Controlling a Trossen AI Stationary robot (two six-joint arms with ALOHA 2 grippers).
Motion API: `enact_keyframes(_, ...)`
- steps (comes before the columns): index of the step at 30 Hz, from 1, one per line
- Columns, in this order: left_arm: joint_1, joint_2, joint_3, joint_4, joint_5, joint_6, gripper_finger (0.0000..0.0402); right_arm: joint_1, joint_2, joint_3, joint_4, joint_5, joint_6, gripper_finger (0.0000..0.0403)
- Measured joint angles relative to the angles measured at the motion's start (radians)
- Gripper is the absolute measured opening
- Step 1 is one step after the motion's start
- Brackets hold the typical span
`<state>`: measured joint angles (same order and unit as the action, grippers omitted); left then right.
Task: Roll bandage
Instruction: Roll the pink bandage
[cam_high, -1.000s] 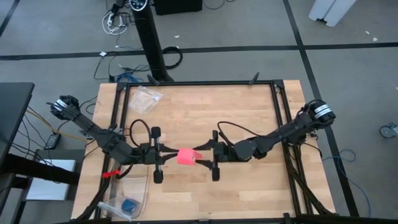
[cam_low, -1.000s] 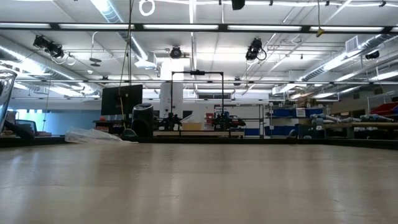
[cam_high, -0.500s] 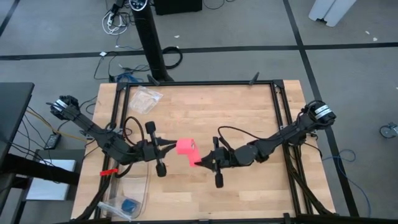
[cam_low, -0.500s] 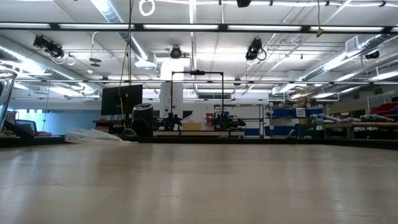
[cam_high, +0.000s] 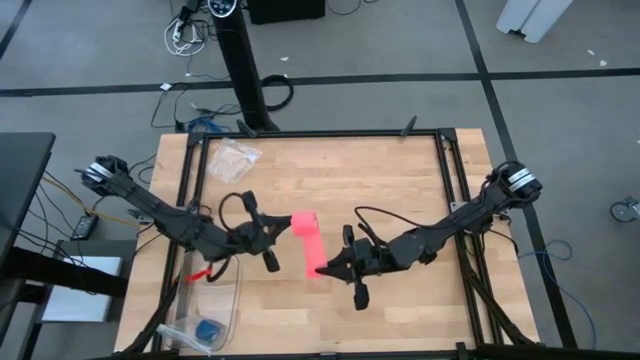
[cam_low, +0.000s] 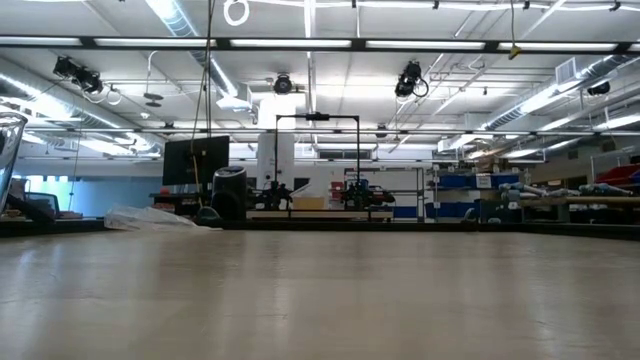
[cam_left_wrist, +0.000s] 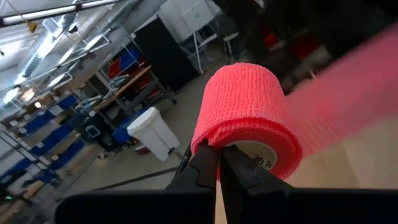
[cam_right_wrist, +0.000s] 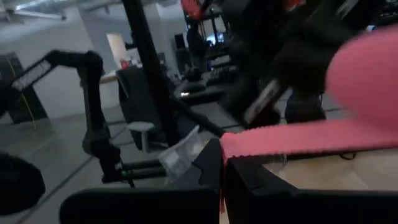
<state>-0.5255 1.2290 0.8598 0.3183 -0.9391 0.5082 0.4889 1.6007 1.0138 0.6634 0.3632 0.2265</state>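
Note:
The bandage is a bright pink-red roll (cam_high: 303, 220) with a strip (cam_high: 312, 248) drawn off it toward the table's near edge. My left gripper (cam_high: 287, 228) is shut on the roll (cam_left_wrist: 245, 118), just left of the table's middle. My right gripper (cam_high: 323, 268) is shut on the strip's free end, nearer the front edge. The right wrist view shows the strip (cam_right_wrist: 311, 140) running from its fingers to the blurred roll (cam_right_wrist: 367, 74). The low view shows neither arm nor bandage. My left gripper pinches the roll's wall at its open end (cam_left_wrist: 214, 148), one finger outside and one inside the white core (cam_left_wrist: 261, 160). The fingers come level from the table's left. The roll sticks out beyond the fingertips. My right gripper pinches the strip's free end (cam_right_wrist: 225, 149) between its two fingers, coming level from the table's right. The strip runs straight from them to the roll, drawn taut.
A crumpled clear plastic bag (cam_high: 233, 158) lies at the table's far left. A clear container (cam_high: 205, 310) holding a small blue object (cam_high: 208, 329) stands at the near left corner. Black frame rails (cam_high: 320, 136) border the wooden top (cam_high: 400, 180).
My right gripper has shut on the bandage's free end and gone toward the table's near edge, drawing a strip off the roll. My left gripper has carried the roll toward the far edge and turned. The strip now stretches between the two.

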Motion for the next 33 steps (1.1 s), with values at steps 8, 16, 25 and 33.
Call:
enact_keyframes(8,0.0,0.107,0.0,0.021,-0.033,0.068,0.0008,-0.041,-0.041,0.0,-0.002,0.0,0.049,0.0002)
enact_keyframes(16,-0.021,0.179,0.0,0.126,-0.034,0.163,0.0008,-0.08,-0.042,0.0,-0.001,0.024,0.114,0.001)
enact_keyframes(25,-0.046,0.185,0.0,0.142,-0.031,0.166,0.0008,-0.091,-0.042,0.0,0.021,0.06,0.114,0.0066)
enact_keyframes(33,-0.046,0.185,0.0,0.141,-0.002,0.165,0.0008,-0.091,-0.042,0.0,0.024,0.061,0.125,0.0138)
